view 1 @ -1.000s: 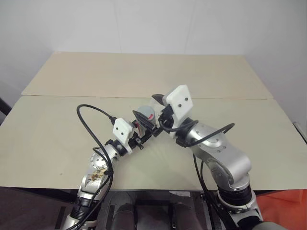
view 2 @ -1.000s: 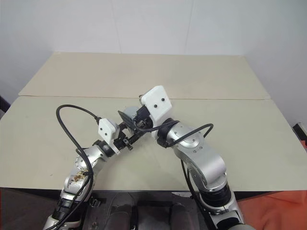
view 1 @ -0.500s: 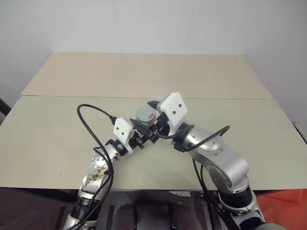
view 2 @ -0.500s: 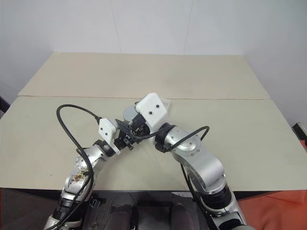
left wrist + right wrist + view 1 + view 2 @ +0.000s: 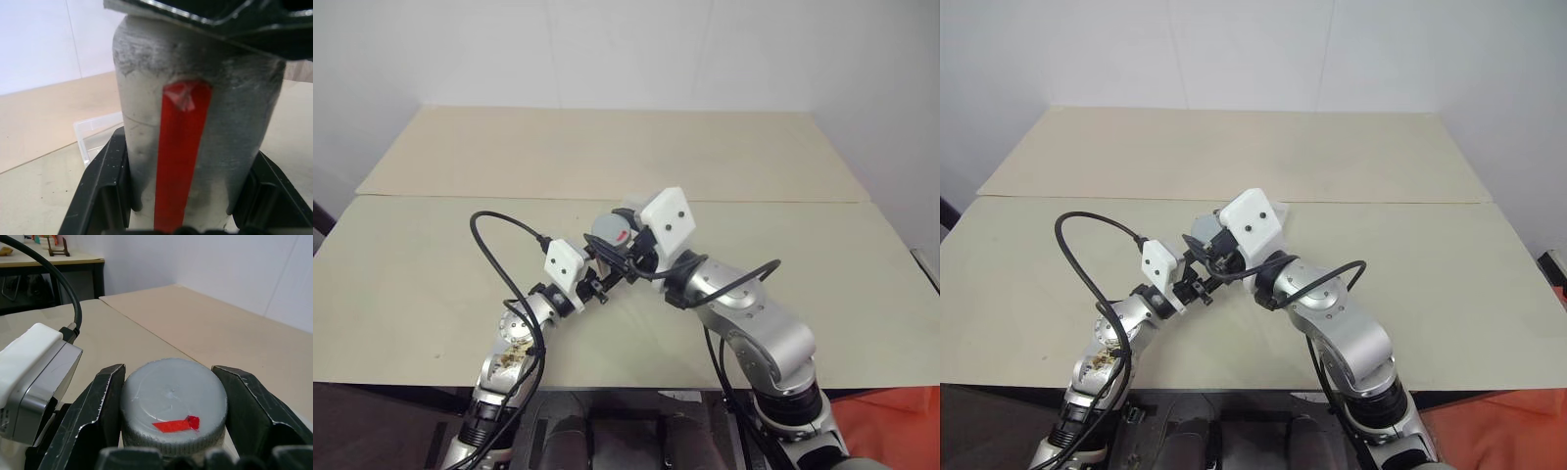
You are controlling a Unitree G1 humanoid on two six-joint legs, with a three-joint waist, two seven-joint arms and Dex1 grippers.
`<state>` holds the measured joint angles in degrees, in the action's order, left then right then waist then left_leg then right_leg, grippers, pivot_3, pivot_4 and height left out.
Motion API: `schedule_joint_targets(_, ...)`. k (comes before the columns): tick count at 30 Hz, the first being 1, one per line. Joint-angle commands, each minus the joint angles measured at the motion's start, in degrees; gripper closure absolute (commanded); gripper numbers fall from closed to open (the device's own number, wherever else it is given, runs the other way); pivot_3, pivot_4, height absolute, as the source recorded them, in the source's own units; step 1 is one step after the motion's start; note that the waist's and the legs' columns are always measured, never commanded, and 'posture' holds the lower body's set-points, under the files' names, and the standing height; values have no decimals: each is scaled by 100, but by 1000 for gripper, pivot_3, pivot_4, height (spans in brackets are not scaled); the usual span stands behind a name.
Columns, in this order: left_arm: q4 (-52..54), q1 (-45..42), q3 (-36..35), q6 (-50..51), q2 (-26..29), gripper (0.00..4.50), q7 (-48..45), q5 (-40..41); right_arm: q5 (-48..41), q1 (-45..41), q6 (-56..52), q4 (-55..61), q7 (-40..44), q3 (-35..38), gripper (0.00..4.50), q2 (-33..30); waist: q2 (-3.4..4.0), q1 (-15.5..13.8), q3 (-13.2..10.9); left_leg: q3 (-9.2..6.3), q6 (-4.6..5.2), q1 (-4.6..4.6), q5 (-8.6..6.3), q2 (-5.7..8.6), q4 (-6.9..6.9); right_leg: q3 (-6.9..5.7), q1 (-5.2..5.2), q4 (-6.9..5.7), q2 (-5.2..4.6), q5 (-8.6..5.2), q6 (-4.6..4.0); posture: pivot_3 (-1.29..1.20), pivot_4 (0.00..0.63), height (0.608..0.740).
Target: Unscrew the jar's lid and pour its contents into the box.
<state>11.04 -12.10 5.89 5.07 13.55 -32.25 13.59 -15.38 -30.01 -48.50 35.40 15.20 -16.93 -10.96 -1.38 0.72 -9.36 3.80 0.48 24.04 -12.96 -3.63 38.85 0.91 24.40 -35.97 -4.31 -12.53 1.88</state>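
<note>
Pale beige table (image 5: 431,245), plain white wall behind. Both arms meet above the table's near middle, and the jar (image 5: 195,127) is held there in the air, upright, just in front of the robot.

Left gripper (image 5: 603,277) is clamped on the jar's body, a black finger (image 5: 105,191) on each side of it low down. Likely reason: it keeps the body from spinning. Right gripper (image 5: 171,423) has its two fingers pressed against the lid (image 5: 173,406) from opposite sides, closed on the rim from above, so the wrist can turn it off. Judging by this, the unscrewing step is in hand; the lid still sits flush on the jar.

Jar looks silvery-grey, a rough matte cylinder with a red strip running down its side. Lid is a flat grey disc with a ribbed edge, as wide as the jar, with a small red mark on top.

Box (image 5: 98,134), clear plastic with rounded corners, lies on the table just beyond the jar, partly hidden behind it. Looks empty as far as can be seen.
</note>
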Motion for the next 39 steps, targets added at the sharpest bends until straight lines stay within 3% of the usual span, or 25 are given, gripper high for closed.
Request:
schedule_joint_targets(1,172,-6,14,-193,45,2327,-118,39,-157,-45,292,52,401,312,1732,-228,0,-2,0,0,0,0,0,0,0,0,0,0,0,0,0,0,150,740)
schedule_joint_targets(6,281,80,43,-315,230,2327,-626,323,-1065,-284,941,-606,2237,840,1732,-1035,-1,2,-1,0,0,2,0,2,0,-2,-3,10,-2,0,0,0,150,740)
schedule_joint_targets(10,301,33,74,-342,297,2327,-860,430,-1056,-956,1636,-1866,3515,621,1732,-1382,-1,44,-1,0,0,-1,0,-5,-2,-1,-1,9,6,1,-1,0,150,740)
schedule_joint_targets(18,214,-42,63,-400,305,2327,-958,421,-1027,-2482,3062,-4751,6614,190,1732,-1360,0,2,-1,0,1,-2,0,-10,-2,0,-3,9,16,2,-6,0,150,740)
schedule_joint_targets(21,216,-34,73,-419,281,2327,-949,398,-1033,-2872,3454,-5579,7395,159,1732,-1199,0,-16,-1,0,1,0,0,-10,-3,-1,-2,9,15,2,-6,0,150,740)
schedule_joint_targets(30,233,7,122,-454,204,2327,-875,351,-1783,-3462,4566,-6785,7730,-835,1732,-1419,1,-5,-2,1,0,1,0,-10,-2,-2,-1,4,11,3,-8,0,150,740)
schedule_joint_targets(37,196,36,77,-473,227,2327,-920,352,-1869,-3437,4745,-6888,7730,-576,1732,-1491,1,-6,-2,1,0,1,0,-10,-2,-2,1,2,11,3,-8,0,150,740)
schedule_joint_targets(39,176,27,80,-474,220,2327,-924,356,-1947,-3456,4534,-6843,7730,-532,1017,-1586,1,-11,-2,2,0,1,0,-10,-2,-2,1,1,11,3,-8,0,150,740)
